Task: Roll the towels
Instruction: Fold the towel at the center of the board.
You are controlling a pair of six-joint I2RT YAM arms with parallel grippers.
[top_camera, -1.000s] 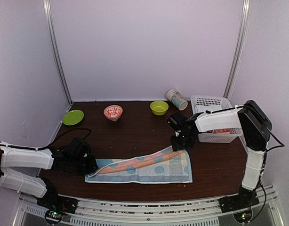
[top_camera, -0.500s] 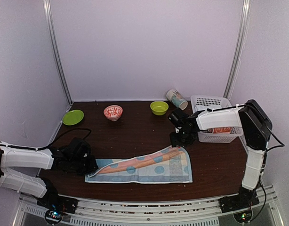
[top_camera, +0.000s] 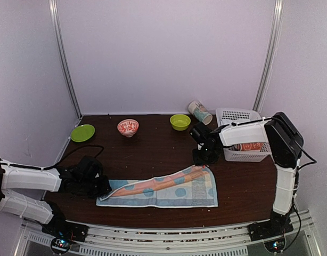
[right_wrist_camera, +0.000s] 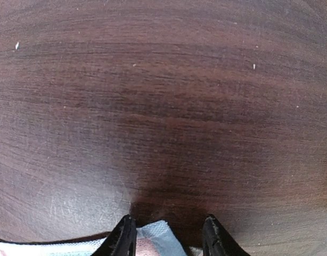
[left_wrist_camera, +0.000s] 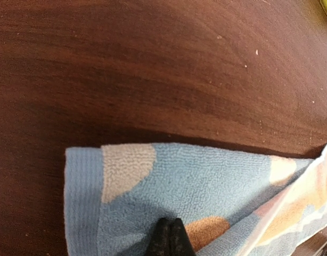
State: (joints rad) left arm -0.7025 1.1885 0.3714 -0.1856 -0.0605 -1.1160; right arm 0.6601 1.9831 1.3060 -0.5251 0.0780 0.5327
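The light blue towel [top_camera: 174, 193] with coloured dots lies flat near the table's front edge. Its orange-patterned part shows as a long bunched band, from the left end to the far right corner. My left gripper [top_camera: 102, 186] is at the blue towel's left end. In the left wrist view its tips [left_wrist_camera: 171, 237] are shut together on the blue cloth [left_wrist_camera: 206, 181], with orange cloth [left_wrist_camera: 307, 194] at the right. My right gripper [top_camera: 204, 160] is open just behind the far right corner. That corner [right_wrist_camera: 158, 240] shows between its fingers [right_wrist_camera: 123, 237], loose.
At the back stand a green plate [top_camera: 82, 132], a red-and-white bowl [top_camera: 128, 127], a green bowl [top_camera: 180, 121] and a tipped patterned cup [top_camera: 199, 112]. A white basket [top_camera: 239, 115] stands at the right behind my right arm, something orange inside.
My right gripper has drawn back a little from the towel's far right corner. The left arm and the towel have not moved.
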